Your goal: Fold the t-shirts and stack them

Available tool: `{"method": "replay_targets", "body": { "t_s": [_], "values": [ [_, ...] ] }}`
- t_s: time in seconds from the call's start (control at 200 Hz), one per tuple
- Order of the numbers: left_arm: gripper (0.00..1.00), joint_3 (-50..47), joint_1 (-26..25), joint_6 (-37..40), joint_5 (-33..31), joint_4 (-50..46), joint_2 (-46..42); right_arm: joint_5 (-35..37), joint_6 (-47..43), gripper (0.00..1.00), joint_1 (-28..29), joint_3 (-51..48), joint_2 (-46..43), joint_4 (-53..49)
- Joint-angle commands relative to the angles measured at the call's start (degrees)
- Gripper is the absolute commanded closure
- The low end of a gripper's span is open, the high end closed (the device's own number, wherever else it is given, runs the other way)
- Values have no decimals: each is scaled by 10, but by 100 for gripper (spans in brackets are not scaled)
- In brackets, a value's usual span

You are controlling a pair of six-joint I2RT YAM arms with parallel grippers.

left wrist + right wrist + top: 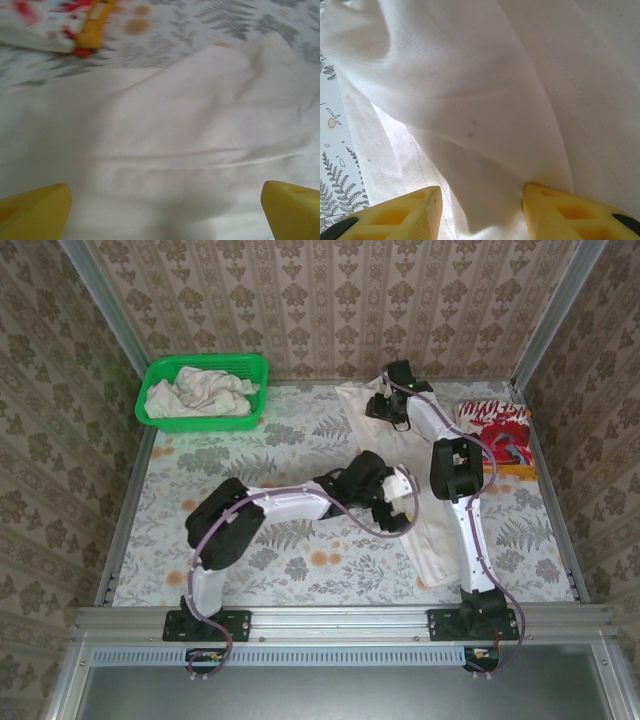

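Bounding the table (250, 570) on three sides are patterned walls, with a metal rail (340, 618) along the near edge where both arm bases are bolted. Most bare surface is found on the left half, between the green basket (200, 362) in the far left corner and the left arm; the right half is crowded. Crumpled off-white shirts (200, 392) are heaped inside the basket. A long off-white t-shirt (435, 545) is spread flat, its long axis running diagonally from the far centre towards the near right, ending close to the right arm's base. A folded red-and-white shirt (495, 425) is placed just beside it, against the right edge. The left gripper (400, 502) is held over the middle of the long shirt (175, 125) with its jaws spread wide and nothing between them (165, 210). The right gripper (388, 405) is set at the shirt's far end, jaws half parted, a raised fold of cloth (470, 75) passing between them (482, 210); whether the fold is pinched cannot be told.
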Motion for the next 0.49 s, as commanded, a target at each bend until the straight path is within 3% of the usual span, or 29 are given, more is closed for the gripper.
{"method": "replay_targets", "body": {
  "t_s": [0.0,0.275,0.49],
  "values": [
    [4,56,-20,76,53,-55,47,-20,-8,52,-10,-39,-14,-31],
    [15,134,-20,82,85,-110,140,-47,-16,52,-19,-70,-36,-10],
    [18,53,11,83,96,-114,113,-45,-25,52,-19,-96,-52,-1]
  ]
}}
